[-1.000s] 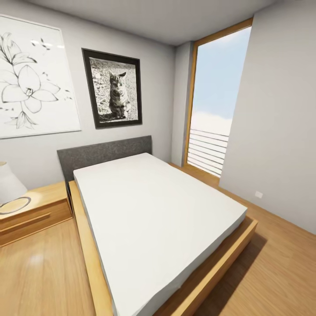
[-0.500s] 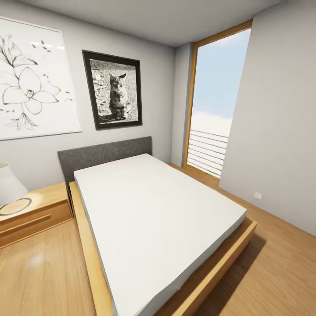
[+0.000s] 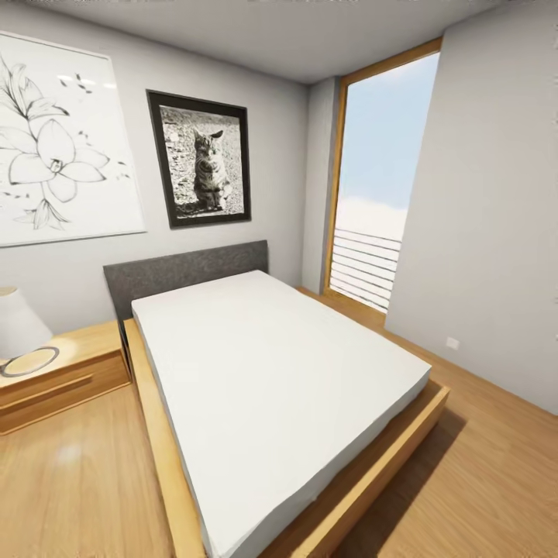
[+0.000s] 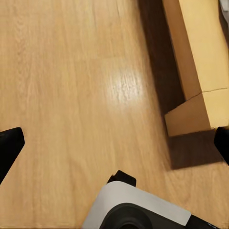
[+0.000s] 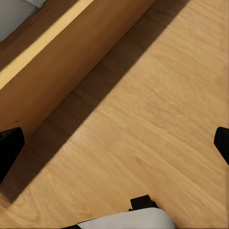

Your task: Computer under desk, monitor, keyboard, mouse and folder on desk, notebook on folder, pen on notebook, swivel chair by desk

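**Bedroom in view, bed ahead, both tools wide open over the floor**

Nearest to us, the left tool (image 4: pixel 114 143) hangs over the wooden floor (image 4: pixel 71 95); we see its two dark fingertips (image 4: pixel 9 148) at opposite edges of the left wrist view, spread wide apart with nothing between them. Part of the robot's grey and white body (image 4: pixel 138 210) shows below that tool, and the corner of the wooden bed frame (image 4: pixel 200 71) lies just beyond it, casting a shadow on the boards.

The right tool (image 5: pixel 114 148) is likewise spread wide and empty, one fingertip (image 5: pixel 9 148) at each side of the right wrist view. Under it we see bare floor, and farther on the long side of the bed frame, with a strip of white mattress above it.

From the head view we look down on the bed (image 3: pixel 271 387), whose white mattress sits in a light wood frame and runs away from us to a grey upholstered headboard (image 3: pixel 186 271). To the left of the bed stands a wooden nightstand (image 3: pixel 70 372) carrying a lamp with a white shade (image 3: pixel 15 325).

On the far wall hang a large line drawing of a flower (image 3: pixel 54 147) and, right of it, a black-framed photograph of a cat (image 3: pixel 203 159). Farther right, a tall window (image 3: pixel 376 186) with a wood frame shows sky and a horizontal railing. A small white outlet (image 3: pixel 452 342) sits low on the right wall.

We cannot see the table, computer, monitor, keyboard, mouse, folder, notebook, pen or swivel chair from here.
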Available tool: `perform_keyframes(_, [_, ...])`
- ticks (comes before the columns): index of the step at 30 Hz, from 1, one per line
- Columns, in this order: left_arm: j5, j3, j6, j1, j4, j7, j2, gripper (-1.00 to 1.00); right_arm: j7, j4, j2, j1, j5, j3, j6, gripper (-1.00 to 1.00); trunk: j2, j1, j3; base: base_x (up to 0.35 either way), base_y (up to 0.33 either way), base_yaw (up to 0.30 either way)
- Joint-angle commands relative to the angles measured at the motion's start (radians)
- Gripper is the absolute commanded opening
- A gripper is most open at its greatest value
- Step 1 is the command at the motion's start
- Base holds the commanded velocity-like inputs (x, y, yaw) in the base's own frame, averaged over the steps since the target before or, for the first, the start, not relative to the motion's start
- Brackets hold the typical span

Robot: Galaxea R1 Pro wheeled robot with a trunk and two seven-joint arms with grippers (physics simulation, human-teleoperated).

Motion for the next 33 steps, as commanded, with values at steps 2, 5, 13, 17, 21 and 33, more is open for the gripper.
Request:
perform_keyframes(2, [0.007, 0.005, -0.001, 0.0, 0.0, -0.01, 0.0, 1.0, -0.002, 0.0, 0.001, 0.0, -0.002, 0.0, -0.003, 1.0, -0.001, 0.0, -0.001, -0.276, -0.142, 0.0])
perform_keyframes(5, [0.007, 0.005, -0.001, 0.0, 0.0, -0.01, 0.0, 1.0, -0.002, 0.0, 0.001, 0.0, -0.002, 0.0, -0.003, 1.0, -0.001, 0.0, -0.001, -0.26, -0.204, 0.0])
perform_keyframes(13, [0.007, 0.005, 0.0, 0.0, 0.001, -0.01, 0.0, 1.0, -0.003, 0.001, 0.002, 0.0, -0.001, 0.0, -0.003, 1.0, -0.001, 0.0, -0.001, -0.149, -0.126, 0.054])
perform_keyframes(17, [0.007, 0.005, 0.002, 0.0, 0.001, -0.008, -0.001, 1.0, -0.003, 0.014, 0.003, 0.0, 0.0, 0.003, -0.003, 1.0, -0.001, 0.0, -0.001, -0.015, -0.075, 0.215])
perform_keyframes(21, [0.006, 0.005, 0.002, 0.0, 0.001, -0.008, -0.001, 1.0, -0.003, 0.022, 0.003, 0.0, 0.004, 0.003, -0.004, 1.0, -0.001, 0.0, -0.001, -0.001, -0.081, 0.247])
perform_keyframes(33, [0.003, 0.006, -0.001, 0.0, 0.001, -0.008, -0.003, 1.0, -0.003, 0.023, 0.003, 0.0, 0.035, 0.011, -0.007, 1.0, -0.001, 0.0, -0.001, 0.0, -0.005, 0.248])
